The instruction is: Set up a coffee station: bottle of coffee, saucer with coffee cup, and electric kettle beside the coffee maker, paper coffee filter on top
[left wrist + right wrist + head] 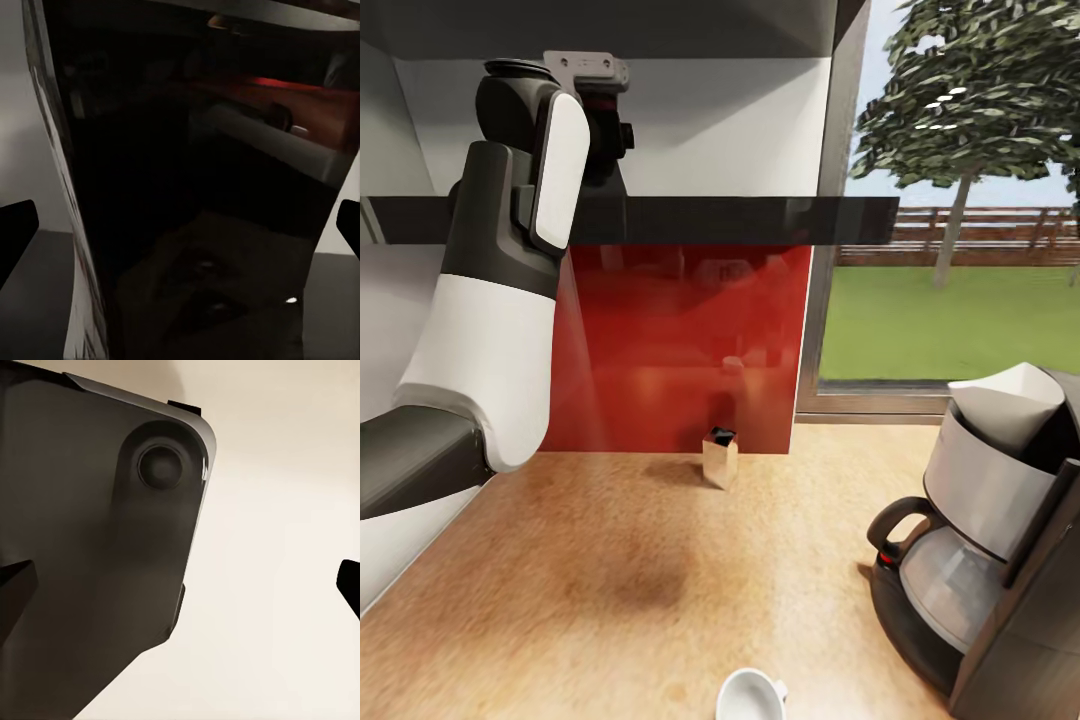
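Wooden counter [610,560] spreads across the lower part of the head view, backed by a red wall panel [680,350] and, at its right rear corner, a window [960,200] onto grass and a tree. Above the back edge runs a dark shelf [760,220], and the left arm [500,330] rises from the counter's left edge up past it, crossing in front of the shelf's left part.

At the counter's right edge stands the coffee maker [990,560], black with a glass pot, and a white paper filter [1010,400] sits in its top. Near the back edge, just before the red panel, stands a small tan bag [720,458] with a dark top, well apart from the coffee maker. At the front edge a white cup [752,695] is cut off by the frame.

The left gripper [180,217] is up at shelf level. Its wrist view shows the two dark fingertips [16,225] spread wide apart, with a tall, glossy dark object [195,187] just ahead between them; what it is I cannot tell, nor whether the fingers touch it.

The right gripper [180,585] also has its fingertips [15,585] spread apart, with a dark rounded casing [97,532] before a pale surface.
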### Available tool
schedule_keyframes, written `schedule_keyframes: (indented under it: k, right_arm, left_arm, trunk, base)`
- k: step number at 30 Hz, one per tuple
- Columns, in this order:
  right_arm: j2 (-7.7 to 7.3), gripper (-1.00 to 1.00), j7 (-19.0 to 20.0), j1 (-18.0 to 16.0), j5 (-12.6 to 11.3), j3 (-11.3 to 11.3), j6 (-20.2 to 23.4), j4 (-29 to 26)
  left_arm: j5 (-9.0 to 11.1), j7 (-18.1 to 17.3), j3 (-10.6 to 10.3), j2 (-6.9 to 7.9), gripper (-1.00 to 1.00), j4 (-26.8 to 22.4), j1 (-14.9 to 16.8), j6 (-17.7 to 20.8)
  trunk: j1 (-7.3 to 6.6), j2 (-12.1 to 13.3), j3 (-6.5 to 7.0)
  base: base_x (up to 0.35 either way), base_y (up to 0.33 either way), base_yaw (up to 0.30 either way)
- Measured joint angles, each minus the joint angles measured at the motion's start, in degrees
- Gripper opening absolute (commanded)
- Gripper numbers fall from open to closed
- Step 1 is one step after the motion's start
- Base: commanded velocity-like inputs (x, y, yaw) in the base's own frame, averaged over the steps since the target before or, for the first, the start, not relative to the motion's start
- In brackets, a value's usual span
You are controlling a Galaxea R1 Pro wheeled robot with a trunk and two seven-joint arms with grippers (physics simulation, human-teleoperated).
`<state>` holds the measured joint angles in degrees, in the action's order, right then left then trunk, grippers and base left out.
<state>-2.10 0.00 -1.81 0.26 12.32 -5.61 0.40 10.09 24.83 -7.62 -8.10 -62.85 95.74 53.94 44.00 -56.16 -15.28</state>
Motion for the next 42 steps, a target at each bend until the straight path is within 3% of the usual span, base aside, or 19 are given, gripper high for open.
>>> schedule_keyframes:
  k: [20, 21, 42]
  right_arm:
    - [0.0, 1.0, 0.0, 0.0, -0.01, 0.0, -0.01, 0.0]
    - [0.0, 1.0, 0.0, 0.0, -0.01, 0.0, -0.01, 0.0]
    - [0.0, 1.0, 0.0, 0.0, -0.01, 0.0, 0.0, 0.0]
  left_arm:
    - [-0.05, -0.07, 0.05, 0.02, 1.0, 0.13, 0.0, 0.07]
    - [-0.05, -0.07, 0.05, 0.01, -1.0, 0.12, 0.0, 0.07]
    - [0.07, 0.0, 0.16, 0.0, -1.0, -0.6, 0.0, 0.05]
  trunk:
    - [0.0, 0.0, 0.0]
    - [0.0, 0.0, 0.0]
    - [0.0, 0.0, 0.0]
  base:
    - [0.003, 0.0, 0.0]
    - [0.0, 0.0, 0.0]
    - [0.0, 0.0, 0.0]
